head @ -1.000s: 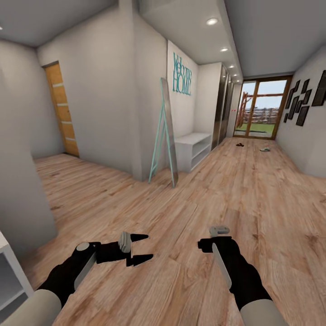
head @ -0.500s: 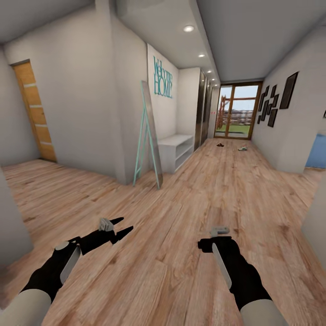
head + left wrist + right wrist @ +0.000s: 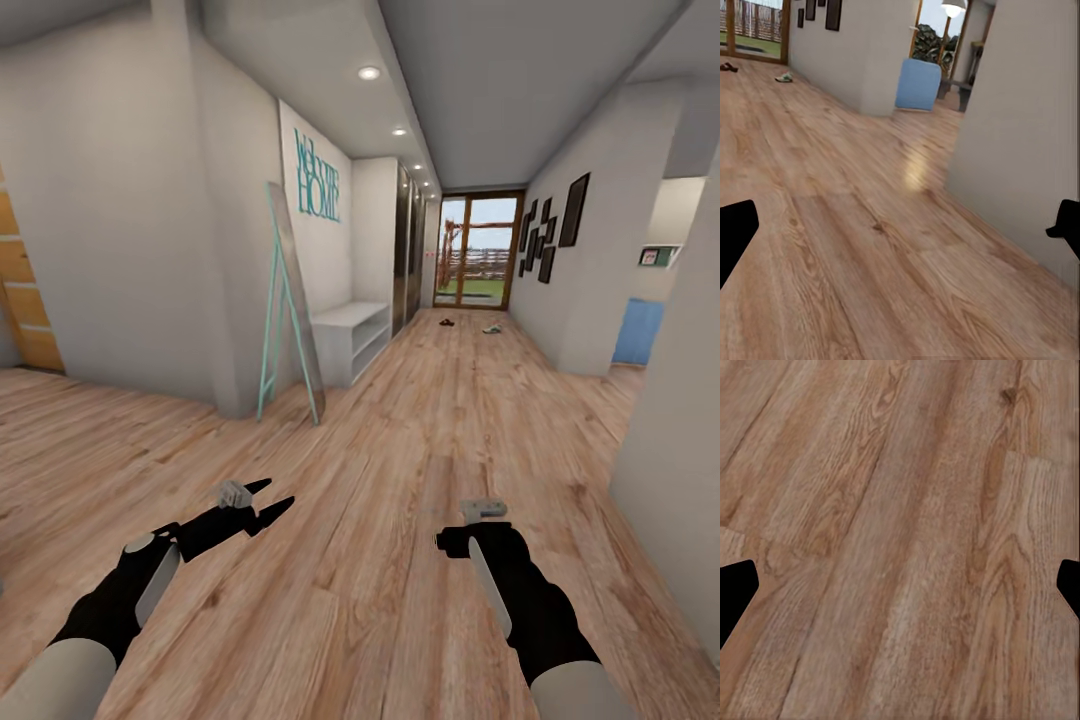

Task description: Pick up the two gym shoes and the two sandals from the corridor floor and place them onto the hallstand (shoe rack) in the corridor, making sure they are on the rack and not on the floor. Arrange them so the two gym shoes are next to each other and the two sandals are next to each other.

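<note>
While I look down the corridor from my head camera, the hallstand (image 3: pixel 349 338) stands against the left wall well ahead, its long side running along that wall toward the glass door (image 3: pixel 477 265). I see its near end and low bench top; a leaning mirror (image 3: pixel 292 310) cuts off its near corner. Far down the corridor floor (image 3: pixel 420 440), near the door, lie a dark speck (image 3: pixel 446 322) and a pale one (image 3: pixel 492 329), well apart from the hallstand. They are too small for me to tell which is a sandal or a gym shoe, or which way either points. My left gripper (image 3: pixel 268 504) hangs low over the planks with its two black fingers spread, nothing between them. My right gripper (image 3: pixel 484 509) points down at the floor; its fingers are hidden behind the wrist here.

From my left wrist camera, one black fingertip (image 3: pixel 735 236) shows at each edge with a wide gap and bare planks between. Far off near the door lie a dark shape (image 3: pixel 727 67) and a pale one (image 3: pixel 784 77), both blurred, and a blue cabinet (image 3: pixel 917 84) stands past a wall corner.

From my right wrist camera, the fingertips (image 3: pixel 733 591) sit at opposite edges, wide apart, over wood grain, holding nothing.
</note>
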{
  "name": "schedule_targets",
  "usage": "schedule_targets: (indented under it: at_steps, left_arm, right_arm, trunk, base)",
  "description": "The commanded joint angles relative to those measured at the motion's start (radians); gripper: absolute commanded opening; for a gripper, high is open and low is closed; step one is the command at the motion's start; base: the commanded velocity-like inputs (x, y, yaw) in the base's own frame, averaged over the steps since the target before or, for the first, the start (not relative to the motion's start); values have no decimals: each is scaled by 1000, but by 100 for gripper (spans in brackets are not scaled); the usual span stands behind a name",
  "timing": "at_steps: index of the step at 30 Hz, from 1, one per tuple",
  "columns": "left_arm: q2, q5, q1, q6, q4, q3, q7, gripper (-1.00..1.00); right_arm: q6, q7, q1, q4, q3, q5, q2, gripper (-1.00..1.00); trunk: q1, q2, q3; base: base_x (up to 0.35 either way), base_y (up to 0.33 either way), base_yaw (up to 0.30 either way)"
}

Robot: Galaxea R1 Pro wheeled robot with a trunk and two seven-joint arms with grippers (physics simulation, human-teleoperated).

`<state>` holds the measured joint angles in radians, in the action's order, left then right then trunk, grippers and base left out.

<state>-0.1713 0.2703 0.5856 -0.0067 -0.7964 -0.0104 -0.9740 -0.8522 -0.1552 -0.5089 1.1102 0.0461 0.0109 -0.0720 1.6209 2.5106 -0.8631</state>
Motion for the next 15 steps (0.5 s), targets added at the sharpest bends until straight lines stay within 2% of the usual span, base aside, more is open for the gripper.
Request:
schedule_targets:
  at_steps: [1,6,8,12,15]
  left_arm:
    - [1,3,0,-1,0,0,-3,100]
    - [9,4,0,1,1,-1,-1,100]
    - [10,4,0,1,10,-2,18,100]
    - [12,6,0,2,18,-1,84,100]
    - [18,6,0,2,18,-2,102,100]
  right_arm:
    - [-4,-4,-1,0,1,1,0,100]
    - [-4,-4,-1,0,1,1,0,100]
    - [-4,-4,-1,0,1,1,0,100]
    - [-4,-4,-1,0,1,1,0,100]
    - [-4,-3,-1,0,1,1,0,100]
  trunk:
    - [0,0,0]
    - [0,0,5]
    - [0,0,6]
    - [0,0,8]
    - [0,0,8]
  base:
    - [273,0,-253]
    - [329,-7,-248]
    - [345,-71,-167]
    - [345,-115,-70]
    - [345,-138,-15]
